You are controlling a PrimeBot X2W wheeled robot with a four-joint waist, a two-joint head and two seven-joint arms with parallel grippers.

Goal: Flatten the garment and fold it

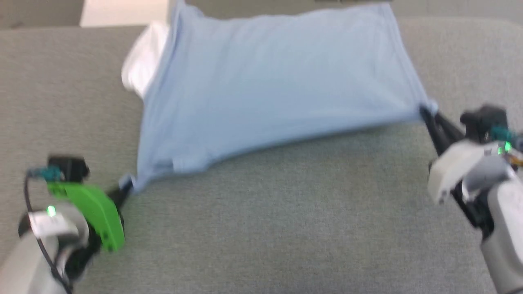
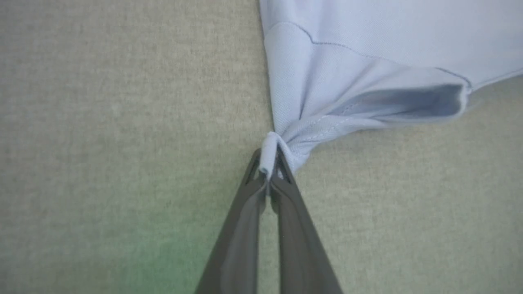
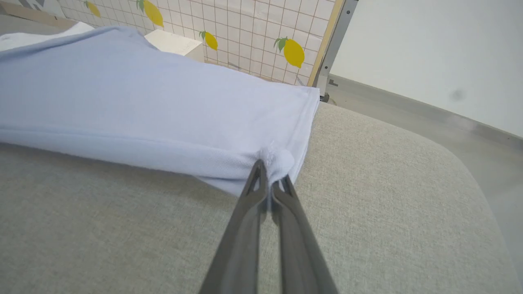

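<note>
The left gripper (image 2: 269,175) and right gripper (image 3: 269,179) each pinch 1 corner of the shirt (image 1: 265,81); uneven tension could pull a thin pinch free.

The head view is blurred, and the light blue soft jersey T-shirt (image 1: 269,81) is cut at its far corner by the top edge. Its white section (image 1: 143,61) is partly hidden under blue cloth. The left wrist view cuts the shirt at top and right. The right wrist view cuts it at the left, and there it hides part of a small white box (image 3: 173,41).
</note>
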